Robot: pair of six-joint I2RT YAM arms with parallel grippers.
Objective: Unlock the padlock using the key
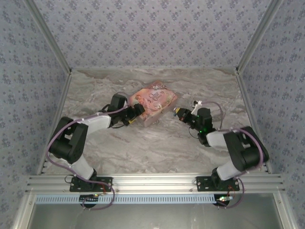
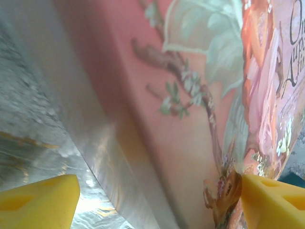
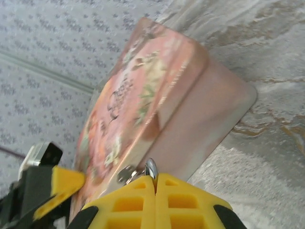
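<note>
The pink picture box (image 1: 153, 101) lies mid-table, tilted. My left gripper (image 1: 139, 110) is at its near-left corner and open; in the left wrist view the yellow fingers (image 2: 40, 200) stand wide, with the box wall (image 2: 190, 119) between them. My right gripper (image 1: 176, 111) sits just off the box's right side, shut on the padlock, whose rounded metal shackle pokes from the pinched fingertips (image 3: 155, 183). A small silvery piece (image 3: 125, 174) hangs beside it against the box (image 3: 157, 100). A dark teal sliver (image 2: 296, 180) shows, and I cannot tell what it is.
The marble-patterned tabletop (image 1: 157, 148) spreads around the box, with patterned walls (image 1: 152, 28) on three sides. One yellow finger of the left gripper (image 3: 59, 188) reaches the box's far end in the right wrist view. A metal rail (image 1: 152, 183) holds both arm bases.
</note>
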